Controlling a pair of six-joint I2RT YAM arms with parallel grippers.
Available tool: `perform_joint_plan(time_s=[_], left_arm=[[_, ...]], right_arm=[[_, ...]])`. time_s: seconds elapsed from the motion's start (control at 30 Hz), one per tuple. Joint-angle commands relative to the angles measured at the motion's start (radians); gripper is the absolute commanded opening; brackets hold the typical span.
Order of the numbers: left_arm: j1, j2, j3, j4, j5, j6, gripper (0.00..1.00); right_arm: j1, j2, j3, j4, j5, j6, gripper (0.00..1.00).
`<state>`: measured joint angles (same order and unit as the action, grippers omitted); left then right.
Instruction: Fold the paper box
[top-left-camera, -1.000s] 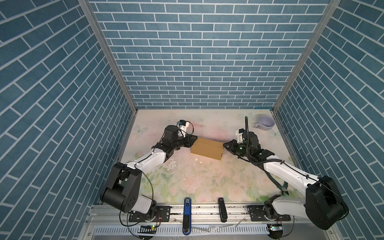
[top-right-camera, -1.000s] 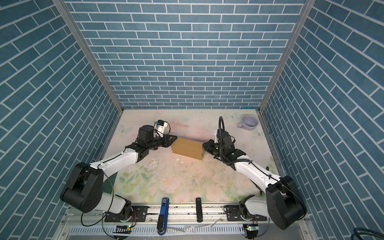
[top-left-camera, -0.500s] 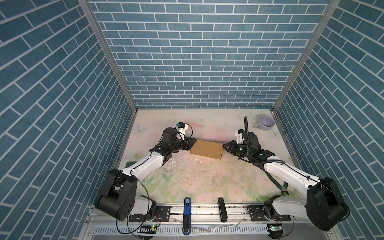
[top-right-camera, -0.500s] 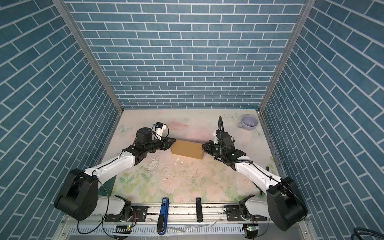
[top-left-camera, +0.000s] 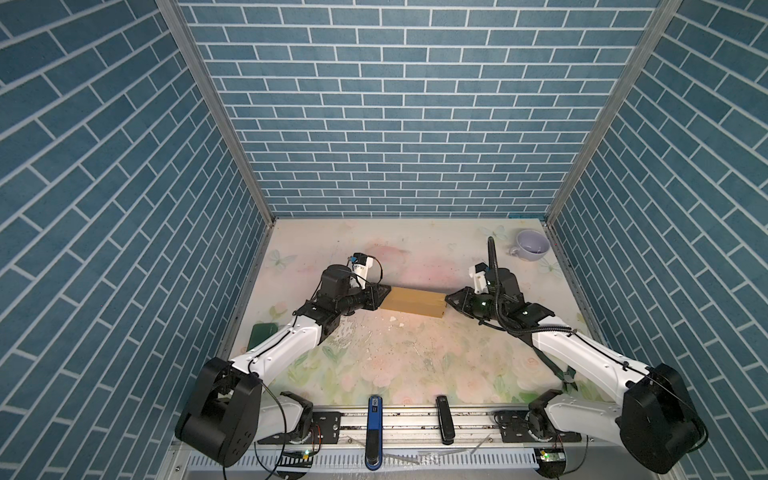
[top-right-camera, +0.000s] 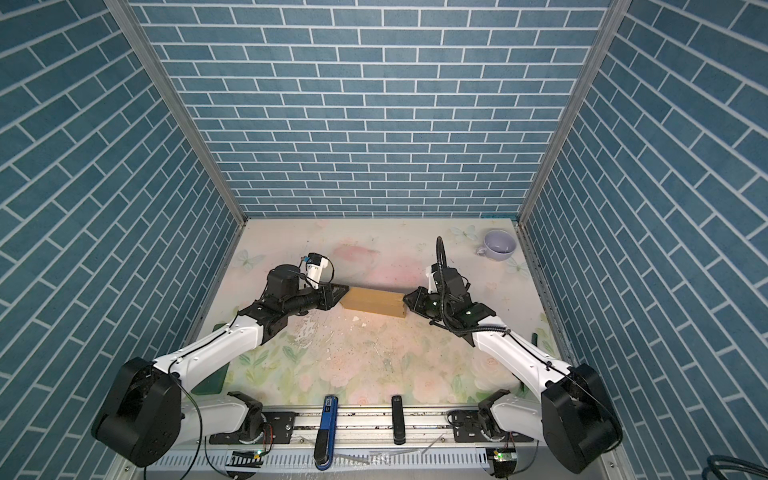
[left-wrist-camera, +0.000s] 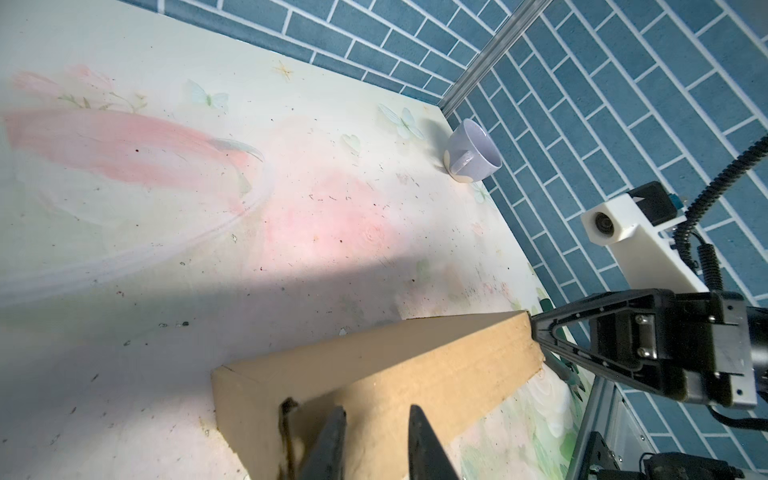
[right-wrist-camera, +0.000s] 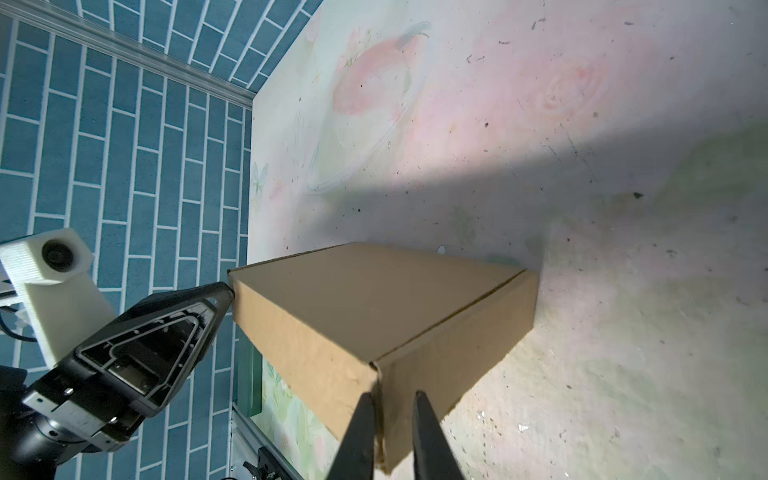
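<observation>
On the middle of the table (top-left-camera: 395, 365), the paper box (top-left-camera: 413, 300) is closed and tilted up on edge. The left gripper (left-wrist-camera: 376, 409) meets its left end, 2 fingers narrowly apart, gripping nothing. The right gripper (right-wrist-camera: 392, 395) meets its right end, 2 fingers narrowly apart astride a corner edge. A lilac mug (top-left-camera: 532, 245) stands well apart in the far right corner.

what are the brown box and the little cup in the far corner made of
The paper box looks like plain brown corrugated cardboard with a matte finish: dull fibrous faces, faint ribbing, and a crisp seam where one panel meets the next. The cup looks like glazed ceramic: pale lilac, smooth, with a soft sheen, a thick rim and a thick handle. Hard plastic cannot be ruled out.
</observation>
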<state>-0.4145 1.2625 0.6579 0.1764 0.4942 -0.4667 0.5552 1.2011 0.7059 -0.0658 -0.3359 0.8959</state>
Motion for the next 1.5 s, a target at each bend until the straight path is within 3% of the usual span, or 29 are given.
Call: perform_joint_plan(time_s=[0.0,0.5,1.03,1.2,1.47], left_arm=[[-0.006,0.029,-0.066,-0.177,-0.047,-0.026,0.28],[-0.026,-0.031,-0.118,-0.167,-0.057,-0.090,0.28],[-0.028,-0.236,-0.194,-0.248,-0.076,-0.173,0.31],[-0.028,-0.281,-0.182,-0.341,-0.133,-0.160,0.30],[0.007,-0.118,-0.058,-0.391,-0.200,-0.093,0.19]], right_arm=[[-0.003,0.006,-0.046,-0.125,0.037,-0.034,0.18],[-0.003,-0.041,-0.049,-0.185,0.023,-0.052,0.21],[-0.001,-0.120,-0.066,-0.230,0.037,-0.048,0.21],[-0.002,-0.103,-0.066,-0.250,0.043,-0.047,0.21],[0.018,-0.025,-0.022,-0.321,0.074,-0.085,0.15]])
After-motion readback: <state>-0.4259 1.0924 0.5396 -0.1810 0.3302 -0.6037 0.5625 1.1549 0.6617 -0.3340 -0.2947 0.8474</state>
